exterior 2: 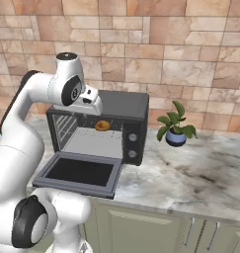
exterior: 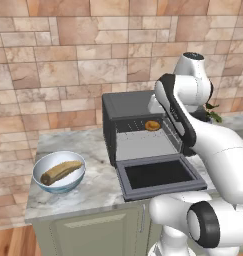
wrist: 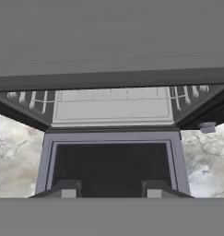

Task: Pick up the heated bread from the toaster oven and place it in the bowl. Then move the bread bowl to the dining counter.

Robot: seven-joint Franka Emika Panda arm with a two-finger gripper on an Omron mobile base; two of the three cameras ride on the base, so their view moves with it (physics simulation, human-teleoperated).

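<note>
The dark grey toaster oven point(exterior: 132, 103) point(exterior 2: 126, 106) stands on the counter with its windowed door point(exterior: 158, 175) point(exterior 2: 79, 172) dropped flat. The heated bread point(exterior: 152, 125) point(exterior 2: 102, 125), a small golden bun, lies on the rack at the back. My hand point(exterior 2: 90, 103) hovers over the oven's front top edge. In the hand view my gripper point(wrist: 111, 190) points down at the door point(wrist: 111, 166), open with nothing between its fingertips, and the oven's top point(wrist: 111, 37) hides the bread. The pale blue bowl point(exterior: 39, 172) sits left of the oven with a long tan loaf point(exterior: 60, 171) in it. The dining counter is out of view.
The marbled counter point(exterior: 93, 192) point(exterior 2: 190, 173) over panelled cabinet doors carries a small potted plant point(exterior 2: 176, 127) point(exterior: 213, 114) right of the oven. A brick wall closes the back. The open door ends just short of the counter's front edge.
</note>
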